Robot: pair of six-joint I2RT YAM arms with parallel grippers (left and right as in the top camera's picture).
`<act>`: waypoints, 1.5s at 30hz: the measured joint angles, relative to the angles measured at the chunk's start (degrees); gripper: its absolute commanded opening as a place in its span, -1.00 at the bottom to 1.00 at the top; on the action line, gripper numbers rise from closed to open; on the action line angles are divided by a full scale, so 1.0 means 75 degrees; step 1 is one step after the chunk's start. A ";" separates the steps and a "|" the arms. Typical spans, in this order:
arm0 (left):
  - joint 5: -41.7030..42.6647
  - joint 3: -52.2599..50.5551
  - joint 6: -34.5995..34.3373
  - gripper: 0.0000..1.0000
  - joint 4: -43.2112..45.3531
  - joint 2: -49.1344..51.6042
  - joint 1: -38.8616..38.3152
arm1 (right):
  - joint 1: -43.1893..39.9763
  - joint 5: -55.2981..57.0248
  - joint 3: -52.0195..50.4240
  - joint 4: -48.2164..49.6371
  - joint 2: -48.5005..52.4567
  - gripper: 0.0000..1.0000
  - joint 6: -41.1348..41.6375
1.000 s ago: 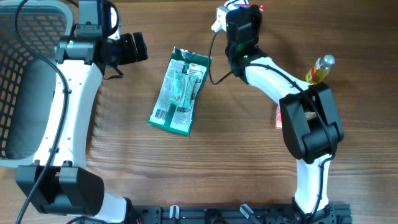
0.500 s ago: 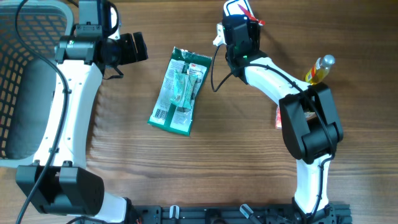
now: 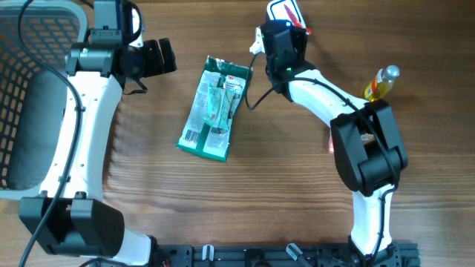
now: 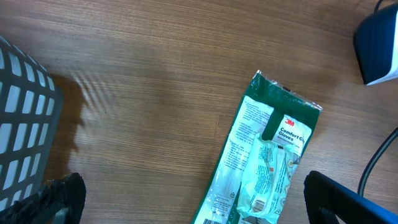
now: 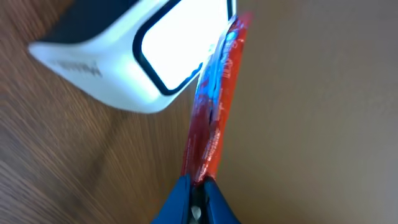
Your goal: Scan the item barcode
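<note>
Two cents: right gripper [image 5: 198, 186] is pinched shut on the red packet [image 5: 214, 106], edge-on by the scanner [image 5: 106, 59] at the far side, so I'd turn its flat face toward the window [image 5: 180, 43]; left gripper [image 3: 162, 57] hangs open.

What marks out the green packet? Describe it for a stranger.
On the wooden table, look at the middle, right of the grey basket. The green packet lies flat there. It alone is green and flat; the yellow bottle at the right is rounded.
</note>
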 measured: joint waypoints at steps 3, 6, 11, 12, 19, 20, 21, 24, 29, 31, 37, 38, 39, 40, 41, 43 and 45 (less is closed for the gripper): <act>0.0000 0.0000 0.0000 1.00 0.0000 0.0000 0.0000 | 0.0067 0.0017 0.0000 -0.0210 -0.0166 -0.92 0.0717; 0.0000 0.0000 0.0000 1.00 0.0000 0.0000 0.0000 | 0.0067 0.0017 -0.0015 -0.0845 -0.0868 -0.92 0.1693; 0.0000 0.0000 0.0000 1.00 -0.0003 0.0000 0.0000 | 0.0058 -0.0029 0.0035 -0.3471 -0.3448 -0.91 0.4494; 0.0000 0.0000 0.0000 1.00 0.0006 0.0000 0.0000 | 0.0026 -0.0154 0.0082 -0.3963 -0.3774 -0.92 0.4998; 0.0000 0.0000 0.0000 1.00 0.0015 0.0000 0.0000 | -0.1122 -0.3034 -0.0006 -0.8617 -0.4739 -0.92 0.9646; 0.0000 0.0000 0.0000 1.00 0.0000 0.0000 0.0000 | -0.1253 -0.3270 -0.0152 -0.8903 -0.4739 -0.92 1.0112; 0.0000 0.0000 0.0000 1.00 0.0000 0.0000 0.0000 | -0.1378 -0.3480 -0.0388 -0.9069 -0.4739 -0.92 1.0582; 0.0000 0.0000 0.0000 1.00 -0.0003 0.0000 0.0000 | -0.1571 -0.3832 -0.1195 -0.9028 -0.4686 -0.91 1.1514; 0.0000 0.0000 0.0000 0.99 -0.0003 0.0000 0.0000 | -0.1606 -0.3844 -0.2075 -0.8862 -0.4672 -0.91 1.2304; 0.0000 0.0000 0.0000 1.00 0.0000 0.0000 0.0000 | -0.1606 -0.3614 -0.2320 -0.8781 -0.4672 -0.91 1.2610; 0.0000 0.0000 0.0000 1.00 0.0000 0.0000 0.0000 | -0.1606 -0.3238 -0.2996 -0.7752 -0.4666 -0.72 1.2992; 0.0000 0.0000 0.0000 1.00 0.0000 0.0000 0.0000 | -0.1606 -0.3212 -0.3098 -0.7694 -0.4660 -0.69 1.3001; 0.0000 0.0000 0.0000 1.00 -0.0003 0.0000 0.0000 | -0.1606 -0.3174 -0.3150 -0.7694 -0.4660 -0.69 1.3021; 0.0000 0.0000 0.0000 1.00 0.0000 0.0000 0.0000 | -0.1606 -0.3112 -0.3185 -0.7688 -0.4660 -0.67 1.3047; 0.0000 0.0000 0.0000 1.00 0.0000 0.0000 0.0000 | -0.1606 -0.3048 -0.3220 -0.7664 -0.4660 -0.60 1.3088; 0.0000 0.0000 0.0000 1.00 0.0000 0.0000 0.0000 | -0.1606 -0.2911 -0.3258 -0.7647 -0.4660 -0.32 1.3199; 0.0000 0.0000 0.0000 1.00 0.0000 0.0000 0.0000 | -0.1606 -0.2838 -0.3258 -0.7612 -0.4660 -0.31 1.3248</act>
